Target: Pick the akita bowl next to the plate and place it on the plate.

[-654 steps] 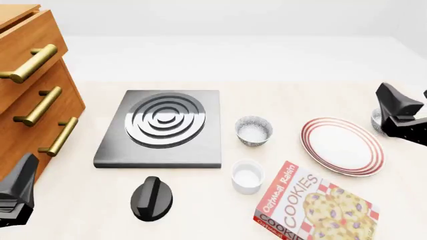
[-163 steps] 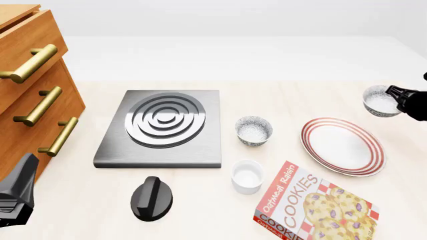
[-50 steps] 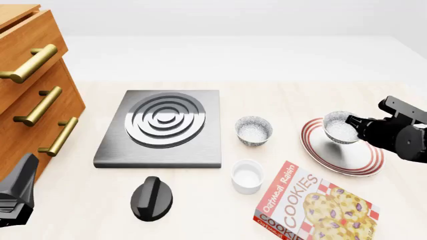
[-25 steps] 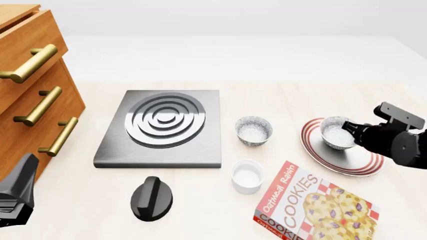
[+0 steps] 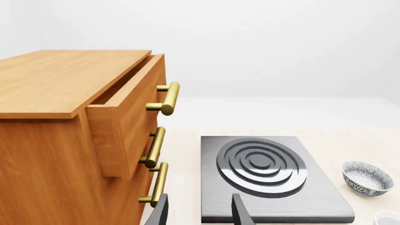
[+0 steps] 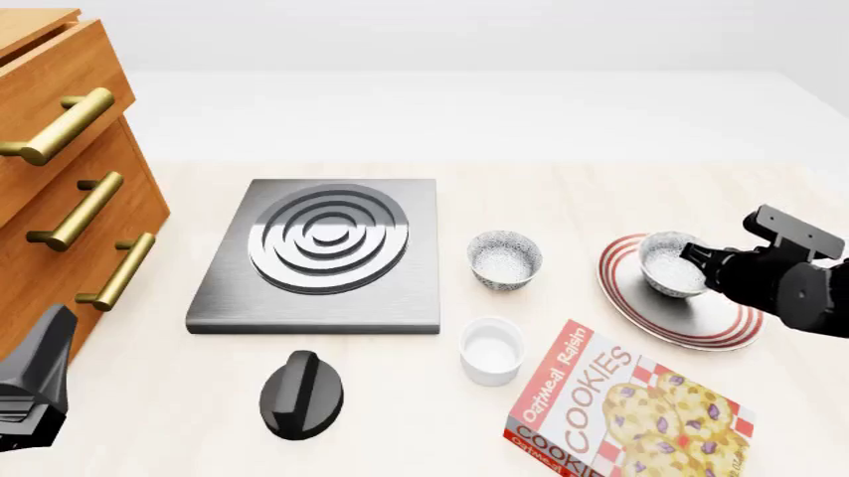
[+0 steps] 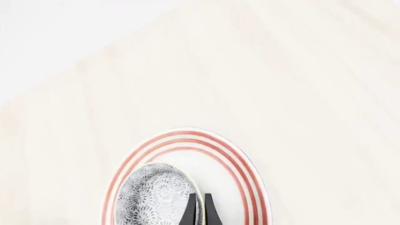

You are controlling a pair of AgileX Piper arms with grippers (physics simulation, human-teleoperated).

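Right tool (image 6: 699,260) is clamped on the small grey-speckled akita bowl's (image 6: 670,265) three o'clock rim, over the wide red-ringed white plate (image 6: 634,298). Opening it while the bowl tilts could tip it off.

Both arms are matte black with faceted, angular housings. The right end effector (image 6: 693,260) sits on a rounded black wrist with a flat rectangular block on top, and its two fingers (image 7: 191,211) are thin, dark, tapering blades. The left end effector (image 5: 198,212) shows two slim dark fingers; its housing is a wedge-shaped black shell with faint grey ridges.
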